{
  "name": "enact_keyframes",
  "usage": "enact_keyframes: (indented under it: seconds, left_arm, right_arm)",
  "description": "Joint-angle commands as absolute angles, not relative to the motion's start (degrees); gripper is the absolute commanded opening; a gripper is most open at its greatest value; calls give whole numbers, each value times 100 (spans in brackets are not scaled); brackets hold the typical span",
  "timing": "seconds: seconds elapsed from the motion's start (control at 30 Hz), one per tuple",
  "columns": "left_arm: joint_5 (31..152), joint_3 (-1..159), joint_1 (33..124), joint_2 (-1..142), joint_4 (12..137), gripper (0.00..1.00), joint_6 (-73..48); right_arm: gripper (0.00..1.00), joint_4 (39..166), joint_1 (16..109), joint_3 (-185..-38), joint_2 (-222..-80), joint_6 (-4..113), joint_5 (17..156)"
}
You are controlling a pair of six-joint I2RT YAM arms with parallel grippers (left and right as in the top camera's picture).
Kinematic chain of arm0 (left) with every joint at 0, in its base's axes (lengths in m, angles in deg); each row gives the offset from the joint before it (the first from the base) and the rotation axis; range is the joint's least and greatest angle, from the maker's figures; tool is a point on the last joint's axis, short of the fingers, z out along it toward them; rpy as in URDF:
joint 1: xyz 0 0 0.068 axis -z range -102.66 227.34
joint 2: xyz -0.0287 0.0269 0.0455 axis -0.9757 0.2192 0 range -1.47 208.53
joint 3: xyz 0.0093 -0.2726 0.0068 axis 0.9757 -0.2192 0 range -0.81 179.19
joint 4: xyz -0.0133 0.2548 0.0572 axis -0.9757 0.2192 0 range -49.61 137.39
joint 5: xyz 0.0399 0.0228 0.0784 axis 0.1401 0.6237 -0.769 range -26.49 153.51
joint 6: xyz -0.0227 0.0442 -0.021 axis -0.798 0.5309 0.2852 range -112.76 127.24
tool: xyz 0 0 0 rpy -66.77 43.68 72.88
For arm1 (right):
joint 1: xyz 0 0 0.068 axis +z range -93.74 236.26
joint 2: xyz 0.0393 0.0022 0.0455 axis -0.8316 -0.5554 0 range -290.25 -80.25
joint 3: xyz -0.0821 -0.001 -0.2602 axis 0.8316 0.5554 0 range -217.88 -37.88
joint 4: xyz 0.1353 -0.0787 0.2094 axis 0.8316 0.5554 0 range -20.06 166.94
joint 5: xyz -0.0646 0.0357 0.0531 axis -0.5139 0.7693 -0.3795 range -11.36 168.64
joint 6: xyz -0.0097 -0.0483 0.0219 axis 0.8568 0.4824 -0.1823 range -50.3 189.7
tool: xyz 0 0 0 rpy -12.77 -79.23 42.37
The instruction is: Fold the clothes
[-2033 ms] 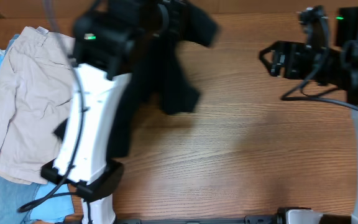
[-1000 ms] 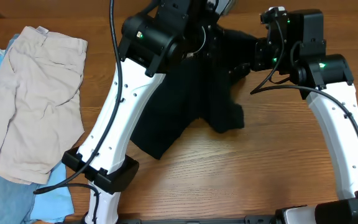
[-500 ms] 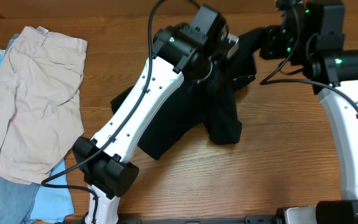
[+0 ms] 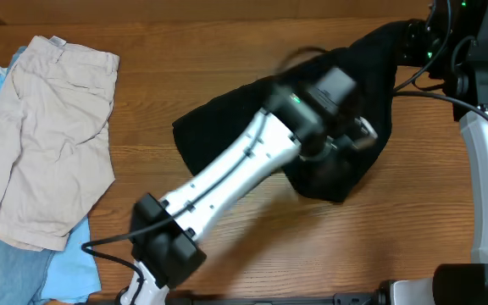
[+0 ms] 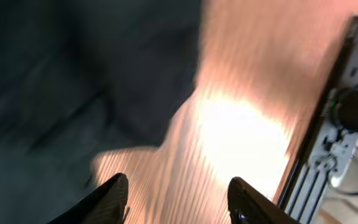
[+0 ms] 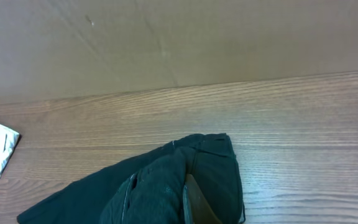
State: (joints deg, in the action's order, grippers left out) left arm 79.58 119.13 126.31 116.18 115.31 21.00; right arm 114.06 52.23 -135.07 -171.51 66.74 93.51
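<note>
Right gripper (image 4: 405,41), at upper right of the overhead frame, is pinching the black shorts (image 4: 219,127); left gripper (image 5: 178,202) is hovering partly open, empty.

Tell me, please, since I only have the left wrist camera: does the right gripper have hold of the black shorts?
Observer: It appears so. In the right wrist view the black shorts bunch up into the right gripper.
Operator: Where is that happening?
Observer: At the far right of the table. The shorts spread from there towards its middle.
Operator: Are other clothes nearby?
Observer: Beige shorts lie at the far left, on top of light-blue pieces, apart from the black pair.
</note>
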Motion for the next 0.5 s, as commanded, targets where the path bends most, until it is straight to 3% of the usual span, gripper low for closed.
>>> enact_keyframes:
  seconds: [0.0, 0.07, 0.2, 0.23, 0.37, 0.47]
  left_arm:
    - [7759, 11471, 13144, 11543, 10986, 54, 1663]
    - [7136, 11021, 13394, 11543, 10460, 53, 1062]
    - [6153, 10081, 13549, 11543, 9085, 36, -614]
    - [6135, 9961, 13549, 11543, 8868, 36, -820]
    - [5843, 9338, 13553, 11546, 7926, 45, -1504]
    - [5838, 9110, 13553, 11546, 7612, 57, -1554]
  right_arm:
    - [4, 11310, 5199, -13732, -17142, 6643, 9397]
    - [4, 11310, 5199, -13732, -17142, 6643, 9397]
    - [4, 11328, 5199, -13732, -17142, 6641, 9395]
    - [4, 11349, 5199, -13732, -17142, 6641, 9395]
    - [4, 11419, 5199, -13732, -17140, 6643, 9393]
    - [4, 11419, 5199, -13732, -17142, 6646, 9390]
